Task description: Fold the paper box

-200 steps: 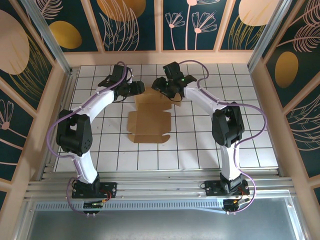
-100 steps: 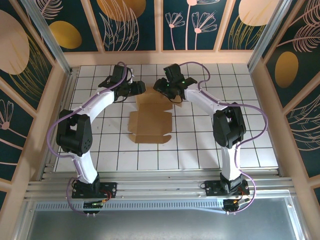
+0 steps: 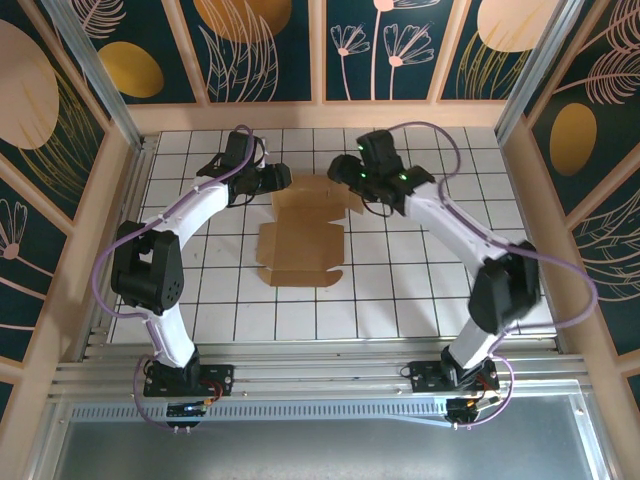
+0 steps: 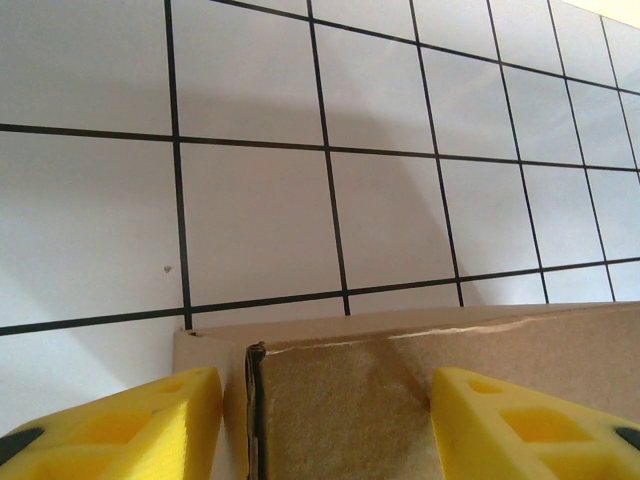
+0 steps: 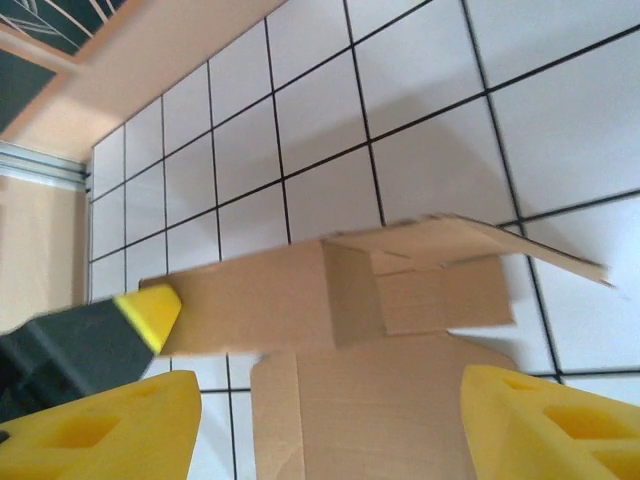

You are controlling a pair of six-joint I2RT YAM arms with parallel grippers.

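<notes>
White table with black grid lines, same as a second ago, but with one big change on the right side: the right arm swung out wide, elbow now near the right wall and no longer close above its base. Same for the right gripper, now a little further right, off the far flap. No change for the left arm. As for the paper box: same spot, mid-table and a bit toward the far side, a flat brown sheet with its far strip stood up and one small flap poking out to the right. All around, dark blue wall panels with gold ovals and pale drawn leaves, set in light wood frames. Along the near edge, silver rails. On the left, arm bent up from its base and reaching forward, with the left gripper at the left end of the stood-up strip. From the left wrist, yellow fingers apart, cardboard edge between them, not pinched. From the right wrist, yellow fingers spread far apart, holding nothing, brown sheet in the gap beyond them.
</notes>
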